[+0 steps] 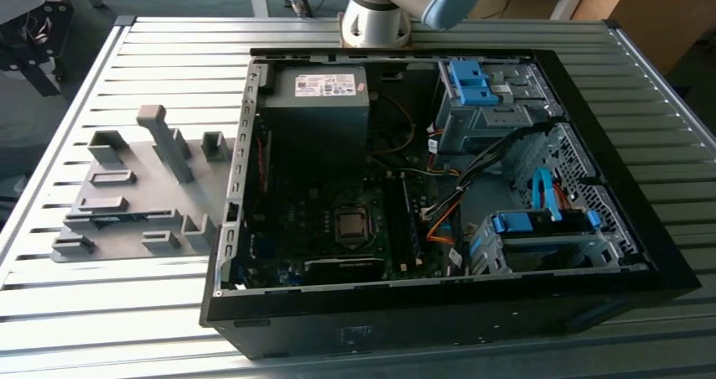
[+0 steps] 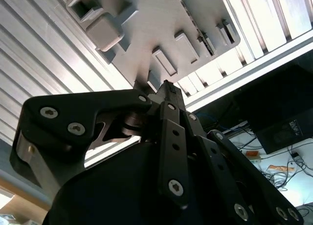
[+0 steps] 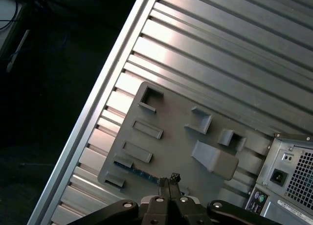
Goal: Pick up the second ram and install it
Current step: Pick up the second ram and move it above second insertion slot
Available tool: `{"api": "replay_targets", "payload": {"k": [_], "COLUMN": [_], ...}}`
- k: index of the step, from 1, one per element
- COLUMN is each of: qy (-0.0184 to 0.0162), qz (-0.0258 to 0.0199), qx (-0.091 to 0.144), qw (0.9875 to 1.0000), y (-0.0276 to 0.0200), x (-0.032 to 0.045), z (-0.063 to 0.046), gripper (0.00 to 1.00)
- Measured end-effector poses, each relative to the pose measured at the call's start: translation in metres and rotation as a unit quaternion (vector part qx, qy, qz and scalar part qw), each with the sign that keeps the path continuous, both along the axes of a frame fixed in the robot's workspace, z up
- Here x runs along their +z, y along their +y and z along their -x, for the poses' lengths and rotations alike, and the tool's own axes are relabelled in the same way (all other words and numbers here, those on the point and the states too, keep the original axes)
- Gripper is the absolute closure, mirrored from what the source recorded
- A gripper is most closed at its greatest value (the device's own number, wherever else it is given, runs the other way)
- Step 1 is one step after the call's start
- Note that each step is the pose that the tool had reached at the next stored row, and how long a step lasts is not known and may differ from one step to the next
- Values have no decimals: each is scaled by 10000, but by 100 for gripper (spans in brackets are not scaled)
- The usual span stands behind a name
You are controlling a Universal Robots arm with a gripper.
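Observation:
The second ram [image 3: 142, 173] is a thin blue stick lying in a slot near the edge of the grey holder plate [image 3: 171, 137]. In the exterior view the second ram [image 1: 112, 220] lies low on the holder plate [image 1: 146, 199], at that view's left of the computer case. My gripper [image 3: 169, 179] hangs well above the plate, fingertips pressed together with nothing between them, close to one end of the stick in the picture. In the second wrist view the gripper [image 2: 166, 86] is shut too, with the plate's blocks beyond it.
The open black computer case [image 1: 448, 186] lies on the slatted aluminium table [image 1: 168, 60], its motherboard [image 1: 347, 220] exposed. Blue drive-bay latches [image 1: 475, 81] and cables crowd its right side. A tall grey block [image 1: 168, 140] stands on the holder plate. The arm's base [image 1: 375, 23] is behind the case.

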State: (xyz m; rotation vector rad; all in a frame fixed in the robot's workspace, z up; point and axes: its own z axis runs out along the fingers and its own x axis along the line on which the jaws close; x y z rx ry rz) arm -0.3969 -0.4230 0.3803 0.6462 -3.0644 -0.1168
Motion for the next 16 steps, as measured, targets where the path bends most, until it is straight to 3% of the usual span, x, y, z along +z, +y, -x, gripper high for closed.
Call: {"api": "replay_targets", "payload": {"k": [10,16], "qy": [1,0], "qz": [0,0], "qx": [21,348], "qw": [10000,9994], "y": [0,0], "x": [0,0], "z": [1,1], "gripper": [89,89]}}
